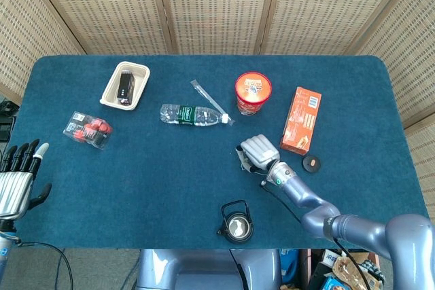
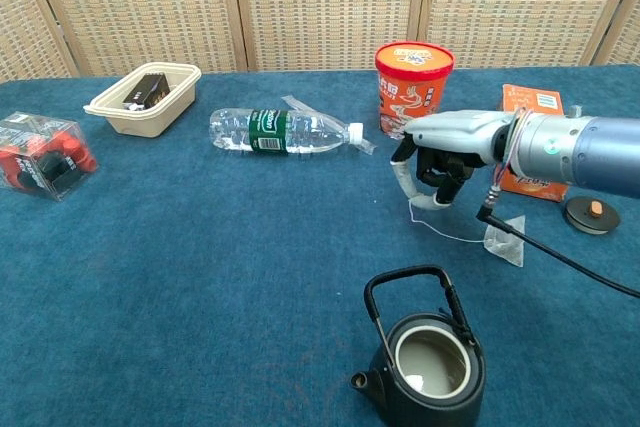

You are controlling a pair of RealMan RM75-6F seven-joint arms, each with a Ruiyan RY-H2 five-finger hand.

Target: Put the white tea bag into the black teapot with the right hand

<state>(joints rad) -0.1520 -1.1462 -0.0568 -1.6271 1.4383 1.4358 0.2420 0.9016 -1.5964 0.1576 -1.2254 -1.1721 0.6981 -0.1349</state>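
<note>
Right hand (image 2: 440,162), centre-right of chest view, fingers curled pinching the string tag — white tea bag (image 2: 503,238) lies on the table lower right, light, floppy, swings easily; black teapot (image 2: 432,364) bottom centre, open.

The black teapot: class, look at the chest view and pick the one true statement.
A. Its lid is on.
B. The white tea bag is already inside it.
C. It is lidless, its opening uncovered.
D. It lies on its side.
C. The black teapot stands upright with its round opening bare, and the white tea bag is outside it, near the right hand.
</note>
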